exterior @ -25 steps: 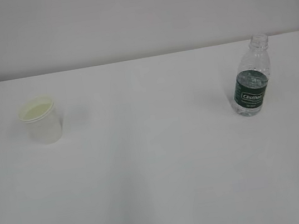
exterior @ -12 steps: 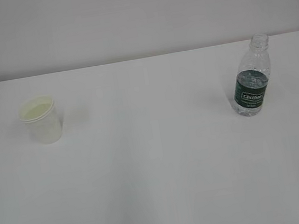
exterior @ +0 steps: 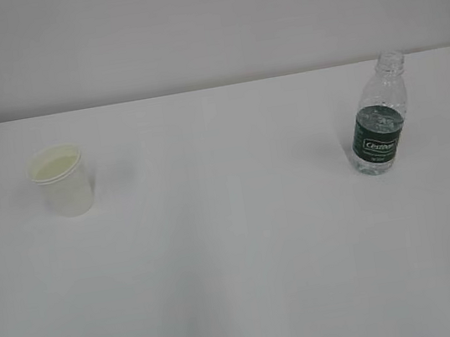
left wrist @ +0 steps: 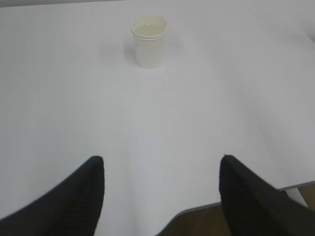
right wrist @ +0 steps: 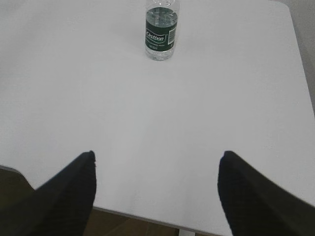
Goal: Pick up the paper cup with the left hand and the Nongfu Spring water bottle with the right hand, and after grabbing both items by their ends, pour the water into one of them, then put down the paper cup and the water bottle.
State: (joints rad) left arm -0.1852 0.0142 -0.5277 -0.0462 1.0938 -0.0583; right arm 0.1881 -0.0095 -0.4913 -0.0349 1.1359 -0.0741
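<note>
left end effector [left wrist: 161,169] spread wide, right end effector [right wrist: 156,164] likewise, both empty

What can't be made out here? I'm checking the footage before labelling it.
- Bottle: top cut off by the right wrist view's upper edge.
- Bottle label: small print too small, exterior view.
- Both arms: outside the exterior view.
- Cup: contents unclear.
</note>
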